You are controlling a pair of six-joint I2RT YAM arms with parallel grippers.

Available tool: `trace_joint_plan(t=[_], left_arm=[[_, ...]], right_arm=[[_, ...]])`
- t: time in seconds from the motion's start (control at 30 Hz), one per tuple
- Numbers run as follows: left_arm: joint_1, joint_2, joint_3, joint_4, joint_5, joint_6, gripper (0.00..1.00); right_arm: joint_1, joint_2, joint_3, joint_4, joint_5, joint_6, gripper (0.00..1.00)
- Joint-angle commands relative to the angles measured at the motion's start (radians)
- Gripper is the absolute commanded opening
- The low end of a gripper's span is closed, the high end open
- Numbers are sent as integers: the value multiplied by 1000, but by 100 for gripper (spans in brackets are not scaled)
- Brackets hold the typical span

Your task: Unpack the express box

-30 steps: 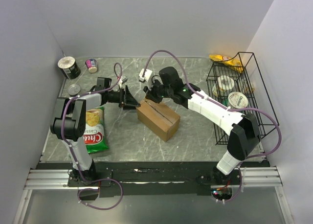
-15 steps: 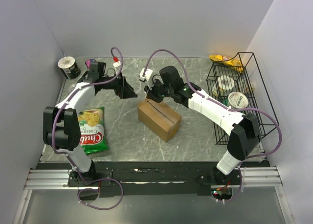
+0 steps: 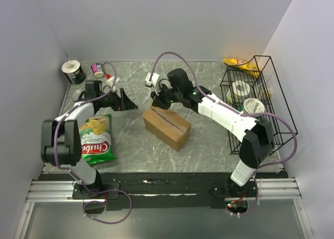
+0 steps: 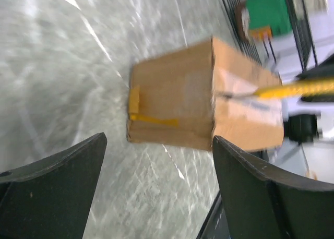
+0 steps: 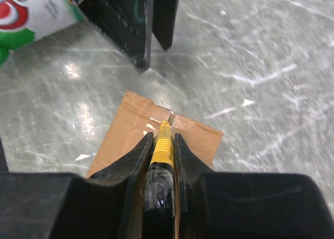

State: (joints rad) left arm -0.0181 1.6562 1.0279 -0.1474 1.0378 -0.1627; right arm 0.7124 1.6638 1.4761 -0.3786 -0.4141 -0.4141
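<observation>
Grey marbled desk (image 3: 209, 140), brown rectangular cardboard express box (image 3: 167, 127) at centre. Slitting step: right gripper (image 5: 163, 137) clenched on yellow utility knife (image 5: 163, 147), tip at taped seam (image 5: 181, 122); left gripper (image 3: 127, 100) spread empty. Next probably wants blade drawn along seam.

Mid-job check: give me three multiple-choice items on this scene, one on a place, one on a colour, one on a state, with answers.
1. Seen from above, the chips bag lies:
A. on top of the box
B. left of the box
C. right of the box

2. The cutter in the right gripper is:
A. yellow
B. blue
C. red

3. The left gripper is:
A. shut on the box
B. open, off the box
C. shut on the bag

Answers:
1 B, the bag lies flat on the table at the box's left.
2 A, its yellow body shows between the fingers.
3 B, its jaws stand wide with the box beyond them.
</observation>
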Motion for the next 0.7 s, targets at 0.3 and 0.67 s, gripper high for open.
trace_joint_plan(t=[0.3, 0.67], left_arm=[[69, -306, -134, 167, -81, -187, 91], [47, 74, 173, -22, 205, 77, 89]], right_arm=[[38, 120, 185, -17, -322, -32, 0], [36, 77, 128, -46, -282, -78, 0]])
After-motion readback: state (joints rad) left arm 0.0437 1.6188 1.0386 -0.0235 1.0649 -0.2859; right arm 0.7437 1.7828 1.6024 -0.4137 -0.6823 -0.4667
